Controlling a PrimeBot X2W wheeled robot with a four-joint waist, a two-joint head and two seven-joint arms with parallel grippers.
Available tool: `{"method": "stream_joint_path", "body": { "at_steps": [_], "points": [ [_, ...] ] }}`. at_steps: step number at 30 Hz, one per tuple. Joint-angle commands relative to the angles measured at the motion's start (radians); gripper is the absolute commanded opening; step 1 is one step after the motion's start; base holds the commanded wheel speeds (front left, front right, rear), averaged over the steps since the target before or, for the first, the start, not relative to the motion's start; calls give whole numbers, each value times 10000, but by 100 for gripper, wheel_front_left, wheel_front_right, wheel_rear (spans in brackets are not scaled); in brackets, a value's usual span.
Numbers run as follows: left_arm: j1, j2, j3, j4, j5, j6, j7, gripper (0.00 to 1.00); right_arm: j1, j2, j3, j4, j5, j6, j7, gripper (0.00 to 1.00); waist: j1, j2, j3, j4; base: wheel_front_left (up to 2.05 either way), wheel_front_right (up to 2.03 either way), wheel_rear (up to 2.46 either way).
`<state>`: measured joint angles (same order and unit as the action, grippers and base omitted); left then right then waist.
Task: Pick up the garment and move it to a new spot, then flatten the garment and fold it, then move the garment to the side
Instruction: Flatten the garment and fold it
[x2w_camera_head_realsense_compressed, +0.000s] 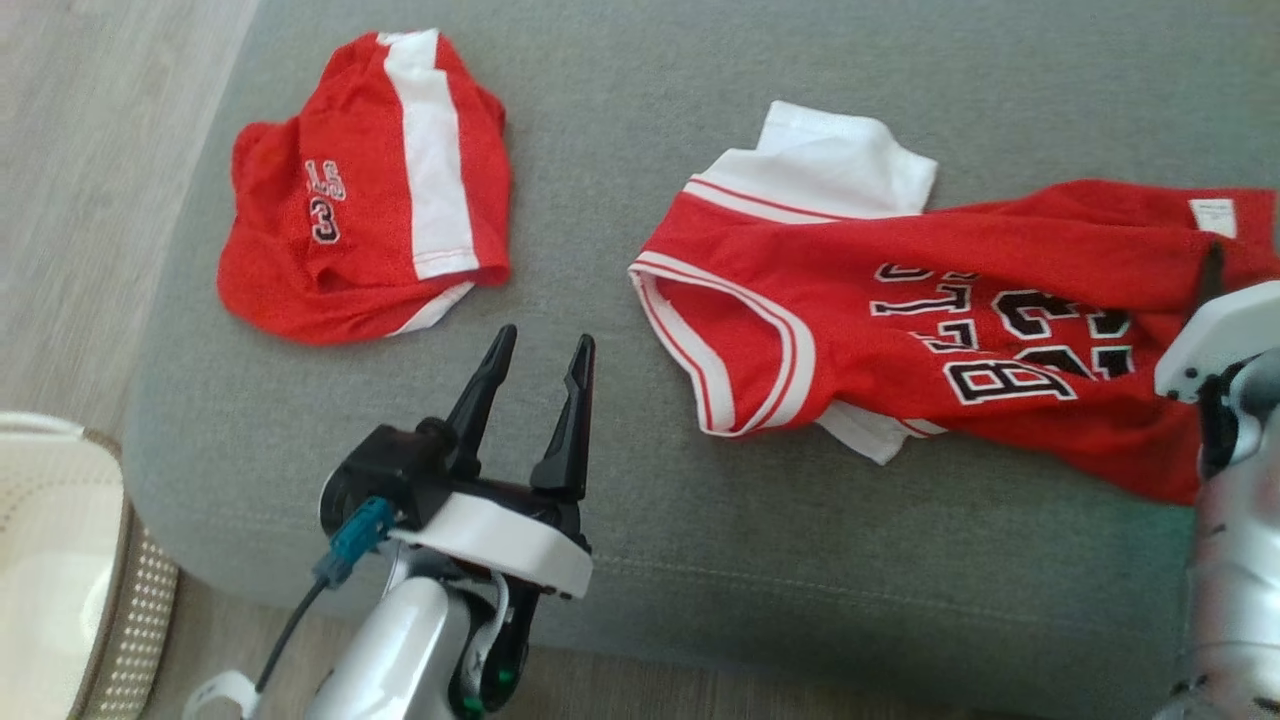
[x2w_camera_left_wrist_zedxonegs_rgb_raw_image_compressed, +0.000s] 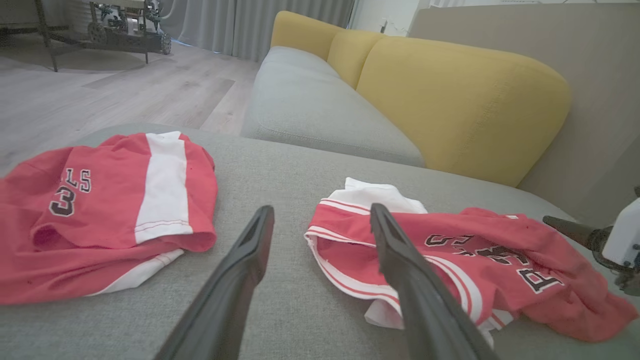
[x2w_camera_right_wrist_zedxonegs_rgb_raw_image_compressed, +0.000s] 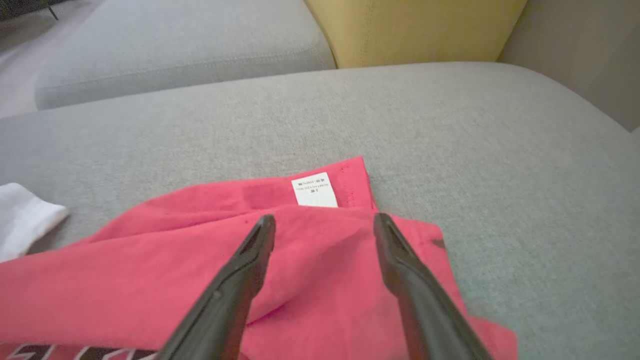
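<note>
A red jersey (x2w_camera_head_realsense_compressed: 850, 250) with black letters and white trim lies crumpled on the right half of the grey cushion (x2w_camera_head_realsense_compressed: 700, 520); it also appears in the left wrist view (x2w_camera_left_wrist_zedxonegs_rgb_raw_image_compressed: 450, 227) and the right wrist view (x2w_camera_right_wrist_zedxonegs_rgb_raw_image_compressed: 150, 260). Red shorts (x2w_camera_head_realsense_compressed: 360, 150) with a white stripe lie bunched at the far left (x2w_camera_left_wrist_zedxonegs_rgb_raw_image_compressed: 110, 200). My left gripper (x2w_camera_head_realsense_compressed: 545, 342) hovers open over bare cushion between the two garments (x2w_camera_left_wrist_zedxonegs_rgb_raw_image_compressed: 321, 212). My right gripper (x2w_camera_head_realsense_compressed: 1213, 270) stands open over the jersey's right end (x2w_camera_right_wrist_zedxonegs_rgb_raw_image_compressed: 324, 220), just short of its white label (x2w_camera_right_wrist_zedxonegs_rgb_raw_image_compressed: 314, 190), with nothing between its fingers.
A yellow backrest (x2w_camera_left_wrist_zedxonegs_rgb_raw_image_compressed: 460, 100) rises behind the cushion, with a second grey seat (x2w_camera_left_wrist_zedxonegs_rgb_raw_image_compressed: 310, 100) beside it. A pale woven basket (x2w_camera_head_realsense_compressed: 50, 560) stands on the wooden floor (x2w_camera_head_realsense_compressed: 90, 150) at the lower left. The cushion's front edge runs close to my arms.
</note>
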<state>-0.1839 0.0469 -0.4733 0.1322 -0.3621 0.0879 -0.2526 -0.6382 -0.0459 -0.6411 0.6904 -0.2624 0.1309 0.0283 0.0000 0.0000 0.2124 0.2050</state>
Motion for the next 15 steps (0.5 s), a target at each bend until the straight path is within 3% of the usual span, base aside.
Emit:
{"method": "stream_joint_path", "body": {
  "at_steps": [1,6,7,8,15],
  "points": [
    [-458,33,261,-353,-18,34,-92,100,-497,-44,22,-145,-255,-2,103,100,0,0,187,174,0,0,0],
    [-549,33,235,-379,-46,68,-92,100,-1005,-43,-712,614,-841,-2,286,100,0,0,400,279,0,0,0],
    [-564,33,230,-377,-48,73,-92,100,-1088,-43,-801,772,-900,-2,289,46,0,0,431,283,0,0,0],
    [-577,33,223,-374,-51,79,-92,100,-1162,-43,-875,882,-968,-2,231,0,0,0,457,284,0,0,0],
    [-639,33,181,-376,-77,140,-92,100,-1815,-43,-770,1123,-1255,-2,-944,0,0,0,534,243,0,0,0]
  ]
}}
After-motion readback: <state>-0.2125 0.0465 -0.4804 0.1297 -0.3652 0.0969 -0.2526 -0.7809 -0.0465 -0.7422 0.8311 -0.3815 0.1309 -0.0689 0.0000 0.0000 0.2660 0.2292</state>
